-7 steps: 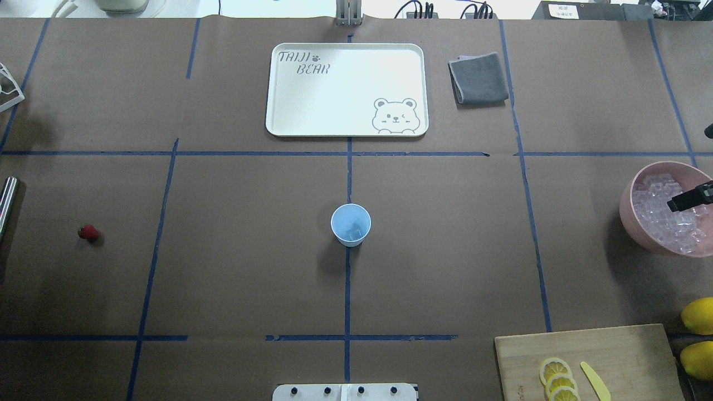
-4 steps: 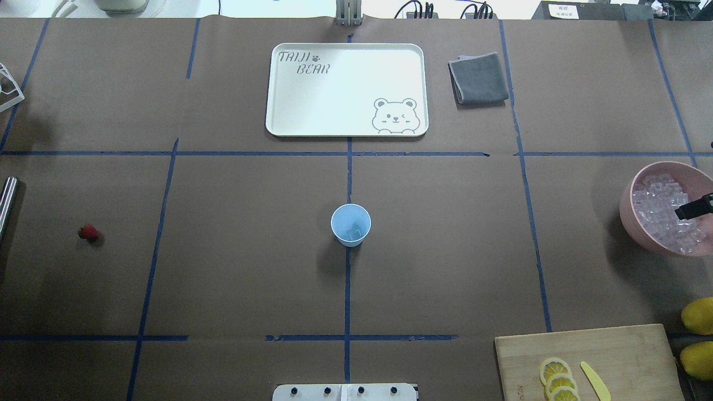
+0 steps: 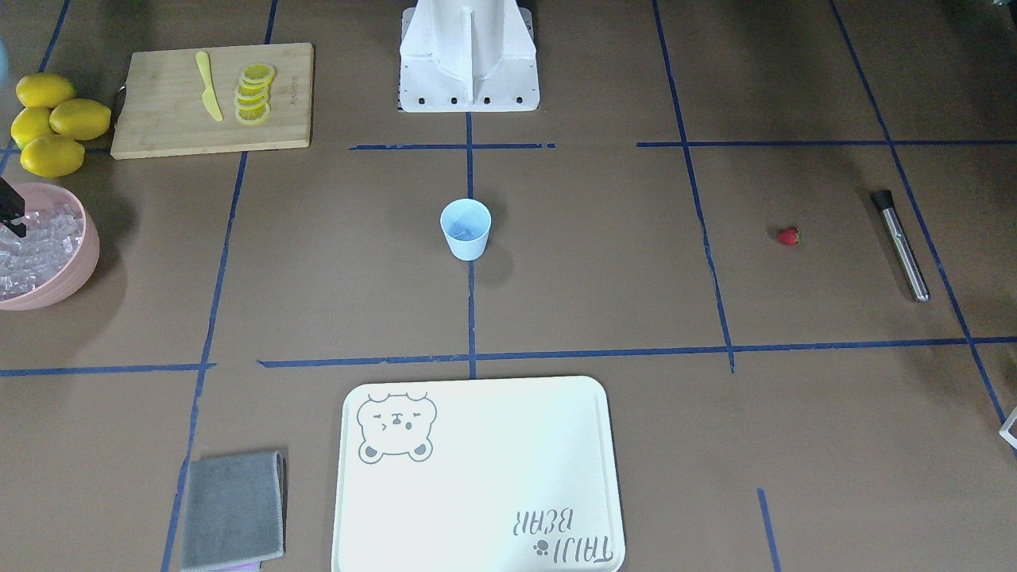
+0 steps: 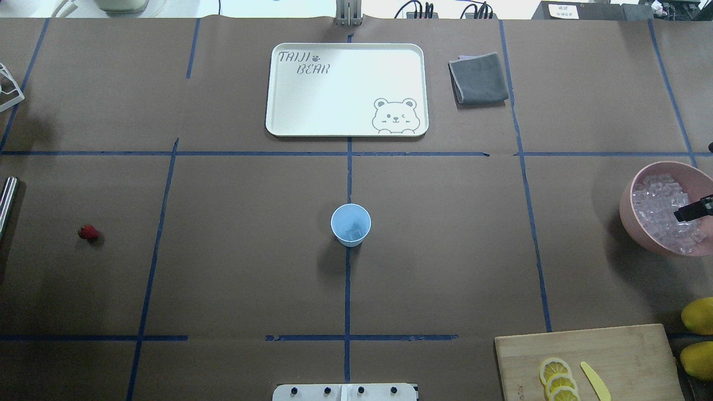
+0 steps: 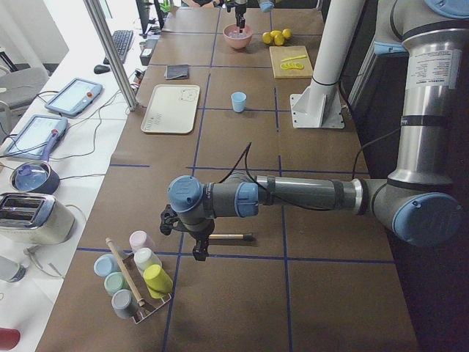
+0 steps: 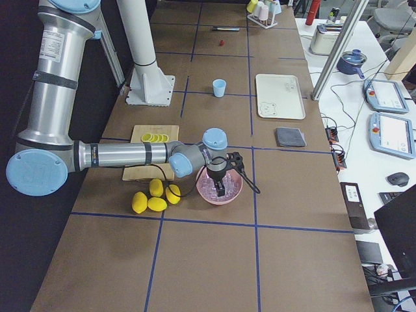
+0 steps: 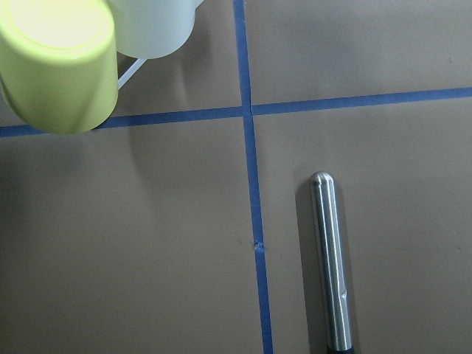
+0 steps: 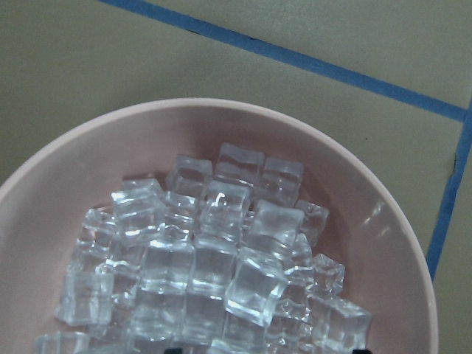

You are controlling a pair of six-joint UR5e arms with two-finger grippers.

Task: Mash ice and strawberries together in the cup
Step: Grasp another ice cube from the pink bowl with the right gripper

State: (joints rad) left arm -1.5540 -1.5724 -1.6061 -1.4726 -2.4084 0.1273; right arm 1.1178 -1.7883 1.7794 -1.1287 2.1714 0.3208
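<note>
The pale blue cup [image 4: 351,224] stands upright at the table's centre, with something pale and glassy at its bottom. A small red strawberry [image 4: 88,233] lies far to the left. The ice [image 8: 206,258] fills a pink bowl [image 4: 640,228] at the right edge. My right gripper [image 4: 692,210] hangs over the ice in the bowl. In the right wrist view only two dark fingertips show at the bottom edge, set apart. My left gripper [image 5: 196,246] hovers beside a metal muddler [image 7: 330,265]. I cannot tell whether the left gripper is open or shut.
A white bear tray [image 4: 346,89] and a grey cloth [image 4: 478,78] lie at the far side. A cutting board [image 4: 585,362] with lemon slices and a yellow knife, and whole lemons [image 3: 52,119], sit near the bowl. A rack of coloured cups [image 5: 135,282] stands by the left gripper.
My right gripper has shifted slightly toward the table's near edge and lower over the ice, so less of it shows. The cup and strawberry have not moved.
</note>
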